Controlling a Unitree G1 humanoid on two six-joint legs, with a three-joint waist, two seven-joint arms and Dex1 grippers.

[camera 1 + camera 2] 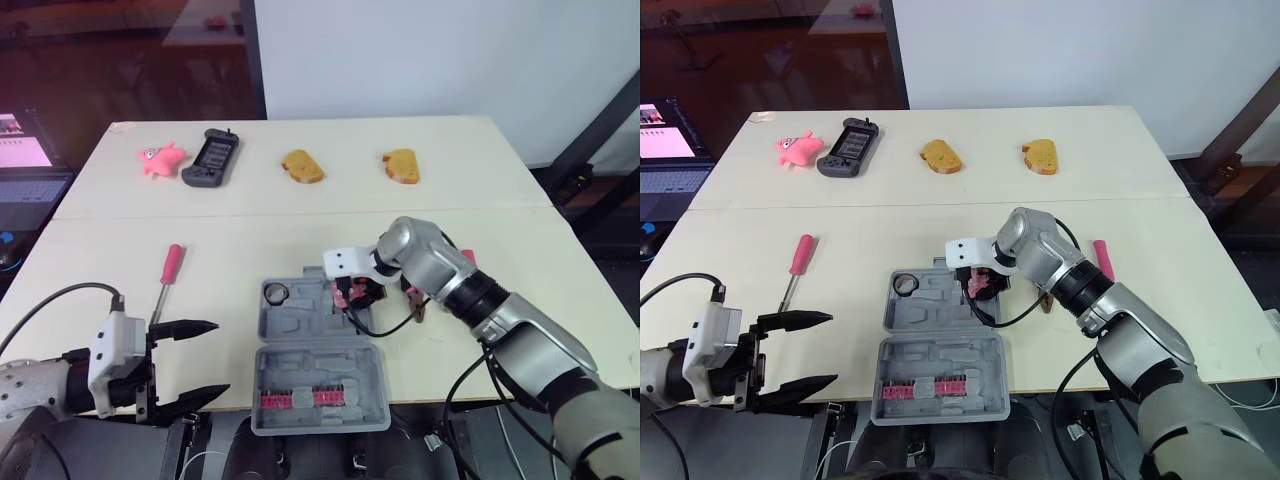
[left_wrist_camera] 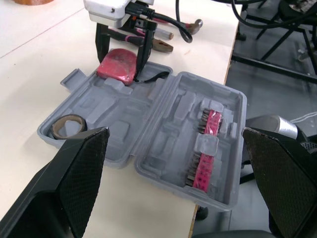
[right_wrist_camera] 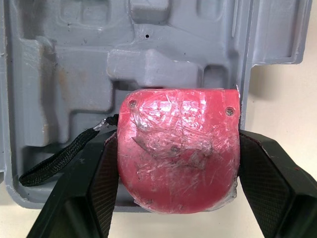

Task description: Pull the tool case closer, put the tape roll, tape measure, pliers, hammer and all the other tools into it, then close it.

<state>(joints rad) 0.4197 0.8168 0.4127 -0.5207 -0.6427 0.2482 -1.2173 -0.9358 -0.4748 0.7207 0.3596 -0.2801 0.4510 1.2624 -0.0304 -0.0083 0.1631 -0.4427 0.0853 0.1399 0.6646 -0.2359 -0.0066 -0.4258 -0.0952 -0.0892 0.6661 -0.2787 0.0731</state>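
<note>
Clamping the tape measure (image 3: 178, 148), the right hand (image 2: 121, 63) half-hides pliers (image 2: 161, 46); left hand (image 1: 220, 358) gapes empty

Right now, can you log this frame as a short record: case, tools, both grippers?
case: tool case open, lid laid flat, at the table's near edge
inside: tape roll in a left-end pocket
right gripper: shut on the tape measure, at the case's right end
left gripper: open, holding nothing, left of the case
outside: screwdriver left of the case; pliers and hammer to its right
</note>
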